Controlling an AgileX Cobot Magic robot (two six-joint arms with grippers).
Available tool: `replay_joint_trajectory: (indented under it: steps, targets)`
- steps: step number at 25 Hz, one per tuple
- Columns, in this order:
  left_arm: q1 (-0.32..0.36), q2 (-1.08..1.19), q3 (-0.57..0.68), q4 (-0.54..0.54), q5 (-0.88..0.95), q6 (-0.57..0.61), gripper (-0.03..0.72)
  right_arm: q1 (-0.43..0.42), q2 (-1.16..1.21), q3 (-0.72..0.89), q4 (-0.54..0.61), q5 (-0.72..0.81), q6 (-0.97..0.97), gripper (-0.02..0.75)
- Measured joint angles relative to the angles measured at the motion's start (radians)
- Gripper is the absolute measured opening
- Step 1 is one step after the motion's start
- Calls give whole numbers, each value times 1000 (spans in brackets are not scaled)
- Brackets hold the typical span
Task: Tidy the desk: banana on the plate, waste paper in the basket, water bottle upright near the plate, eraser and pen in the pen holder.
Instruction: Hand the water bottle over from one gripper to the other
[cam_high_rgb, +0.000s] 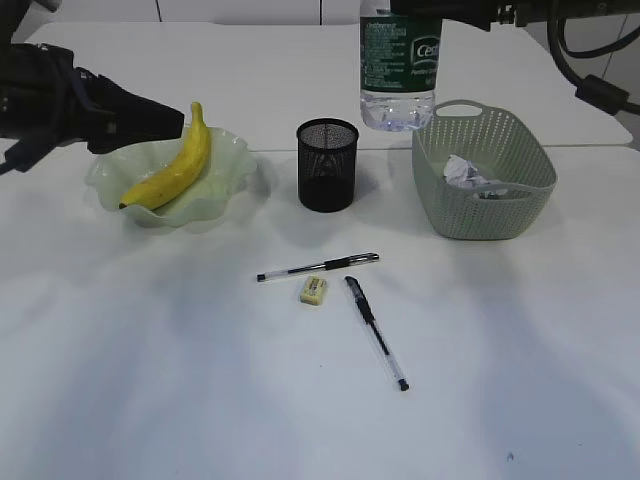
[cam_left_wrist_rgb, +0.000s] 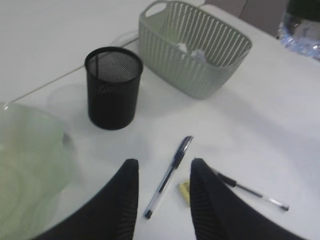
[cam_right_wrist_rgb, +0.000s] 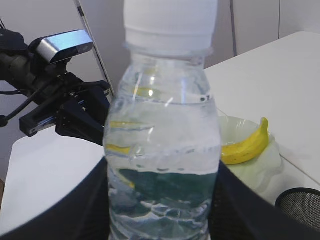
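The banana (cam_high_rgb: 172, 165) lies in the pale green plate (cam_high_rgb: 235, 150) at the left. My left gripper (cam_left_wrist_rgb: 162, 162) hovers open and empty beside the plate, above the desk (cam_high_rgb: 150, 380). Below it lie two pens (cam_left_wrist_rgb: 170, 175) (cam_left_wrist_rgb: 250, 192) and the small yellow eraser (cam_left_wrist_rgb: 184, 192); the exterior view shows them mid-desk. The black mesh pen holder (cam_high_rgb: 327, 165) stands behind them. The waste paper (cam_high_rgb: 470, 172) sits in the sage-green basket (cam_high_rgb: 485, 215). My right gripper (cam_right_wrist_rgb: 162, 200) is shut on the water bottle (cam_high_rgb: 400, 70), held upright in the air between pen holder and basket.
The left arm (cam_right_wrist_rgb: 65, 110) and its camera show behind the bottle in the right wrist view. The desk's back edge and a seam run behind the plate and pen holder. A bare white surface spreads in front of the pens.
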Motion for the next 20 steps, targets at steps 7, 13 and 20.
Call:
replay_joint_trajectory:
  steps: [7,13,20]
  targets:
    - [6,-2,100,-247,269,240,237,0,0,0,-15,0,0,369]
    - [6,-8,102,-232,396,253,237,0,0,0,-20,0,-5,369]
    - [6,-8,102,-158,280,261,237,0,0,0,-59,0,-10,369]
